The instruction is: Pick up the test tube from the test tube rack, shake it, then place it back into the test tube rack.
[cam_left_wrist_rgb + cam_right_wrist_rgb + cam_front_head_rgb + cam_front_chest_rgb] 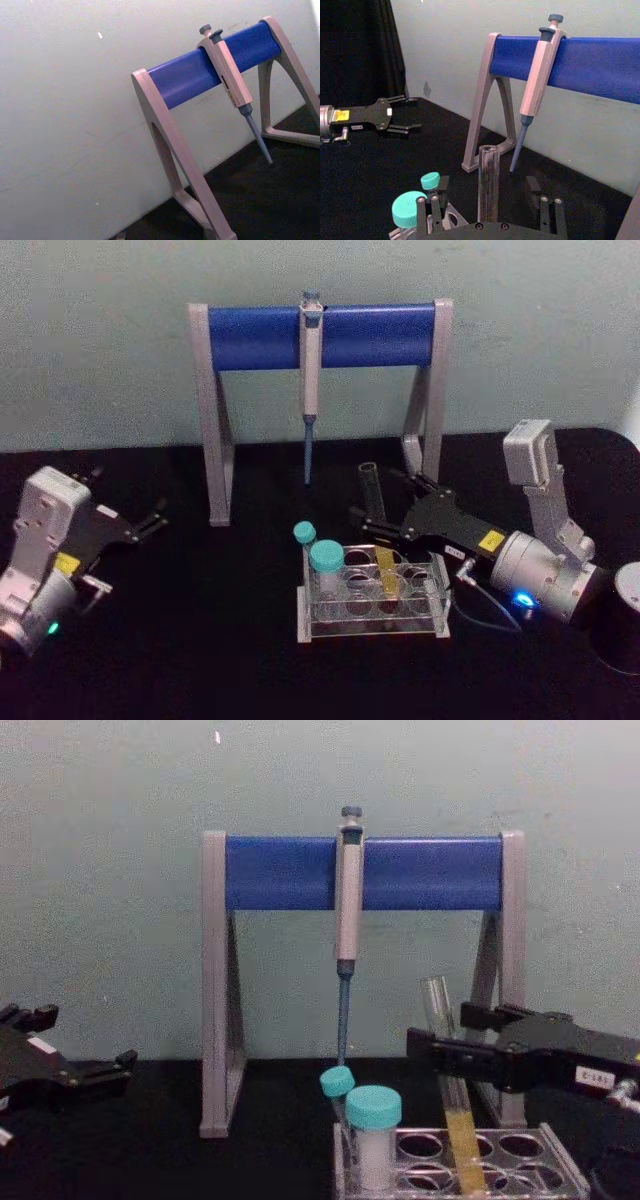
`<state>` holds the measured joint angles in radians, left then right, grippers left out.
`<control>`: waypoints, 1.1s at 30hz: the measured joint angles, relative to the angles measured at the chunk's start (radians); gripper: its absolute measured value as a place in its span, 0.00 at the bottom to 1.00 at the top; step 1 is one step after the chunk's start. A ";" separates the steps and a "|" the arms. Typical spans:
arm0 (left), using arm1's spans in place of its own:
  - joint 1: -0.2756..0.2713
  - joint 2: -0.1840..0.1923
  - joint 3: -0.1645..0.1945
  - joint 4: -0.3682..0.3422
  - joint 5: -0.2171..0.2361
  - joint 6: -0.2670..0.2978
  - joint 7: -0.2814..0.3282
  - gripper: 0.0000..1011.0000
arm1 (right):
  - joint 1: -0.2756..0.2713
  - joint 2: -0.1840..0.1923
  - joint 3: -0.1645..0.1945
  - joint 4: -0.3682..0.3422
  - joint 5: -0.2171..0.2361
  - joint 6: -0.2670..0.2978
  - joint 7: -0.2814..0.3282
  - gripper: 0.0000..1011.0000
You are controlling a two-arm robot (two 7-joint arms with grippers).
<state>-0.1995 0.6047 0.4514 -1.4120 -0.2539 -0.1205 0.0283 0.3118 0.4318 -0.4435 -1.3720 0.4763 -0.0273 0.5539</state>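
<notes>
Standing in the test tube rack (372, 630) on the black worktop (200, 640): the test tube (447, 1100), leaning slightly, holding yellow liquid low down. Sharing the rack: two teal-capped vials (372, 1135). Straddling the tube's upper part, jaws spread wide: the right gripper (383, 502). Resting far left, jaws parted: the left gripper (158, 518).

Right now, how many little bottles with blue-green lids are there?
2. The big vial stands in the front-left corner of the test tube rack. The small vial stands just behind it, toward the left end. None looks hidden.
</notes>
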 joint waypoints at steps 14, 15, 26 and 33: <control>0.000 0.000 0.000 0.000 0.000 0.000 0.000 0.99 | -0.011 0.005 0.008 -0.024 0.001 -0.025 0.004 0.99; 0.000 0.000 0.000 0.000 0.000 0.000 0.000 0.99 | -0.015 0.006 0.011 -0.031 0.003 -0.031 0.004 0.99; 0.000 0.000 0.000 0.000 0.000 0.000 0.000 0.99 | -0.107 0.009 0.111 -0.186 -0.007 -0.073 -0.146 0.99; 0.000 0.000 0.000 0.000 0.000 0.000 0.000 0.99 | -0.164 -0.012 0.171 -0.234 -0.108 -0.005 -0.355 0.99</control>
<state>-0.1995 0.6047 0.4514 -1.4119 -0.2539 -0.1205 0.0282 0.1474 0.4195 -0.2725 -1.6063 0.3681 -0.0325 0.1994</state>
